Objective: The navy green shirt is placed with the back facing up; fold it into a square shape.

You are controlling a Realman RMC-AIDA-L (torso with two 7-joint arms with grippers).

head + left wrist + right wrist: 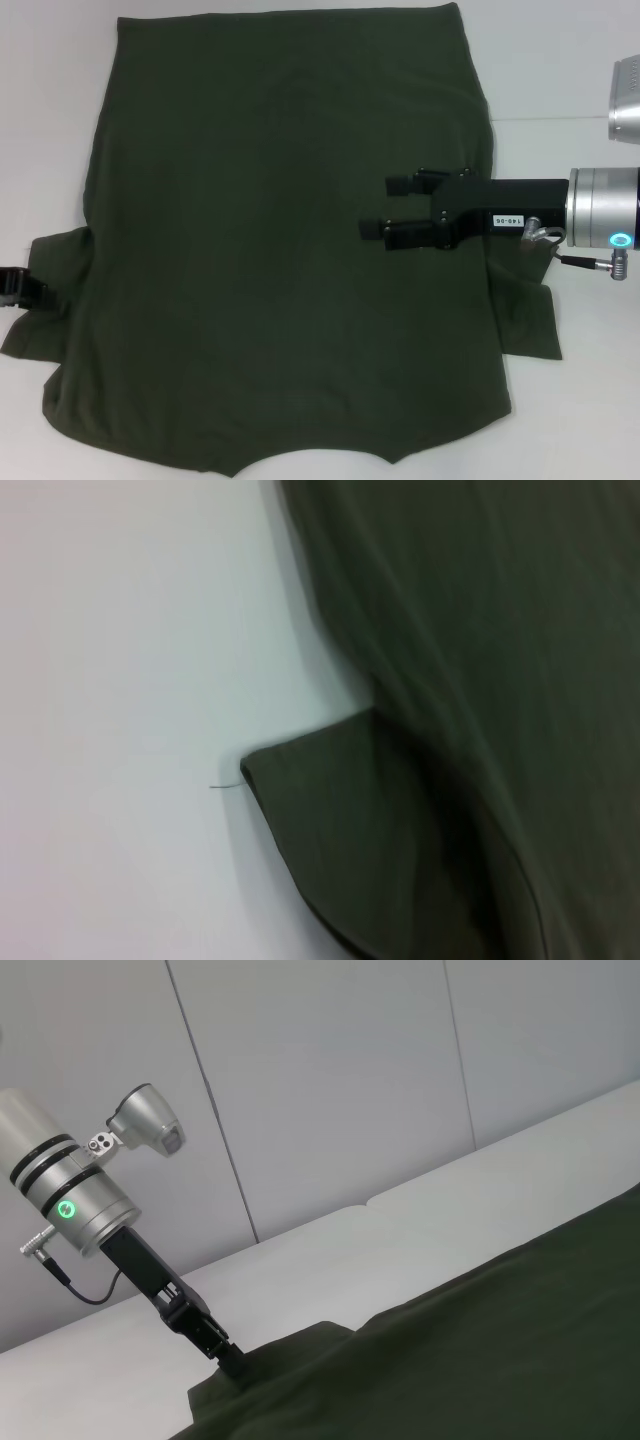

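1. The white table (560, 60) takes up the whole head view, and it's bare along the left edge and the upper right of the frame. The right wrist view also shows a pale panelled wall (330, 1080) behind it.

2. The navy green shirt (280, 250) is spread flat on that table, plain side up, and covers most of the head view from the top edge down to the bottom. One sleeve (45, 290) sticks out at the lower left of the frame, another at the lower right. There's a curved notch in the edge at the bottom centre. No lettering shows on the shirt.

3. The right gripper (388, 208) comes in from the right edge of the head view, about mid-height, and sits over the shirt's right half. Its two black fingers point left and are spread apart with nothing between them. They're not touching the fabric but well above it.

4. The left gripper (18, 282) only pokes in at the far left edge of the head view, right at the left sleeve. In the right wrist view its tip is down at the sleeve edge in the lower left of the frame, but I honestly can't tell whether it's pinching the cloth or not.

5. The left wrist view shows that sleeve corner on the white surface, lower centre, with a tiny loose thread (226, 785) sticking out of it.
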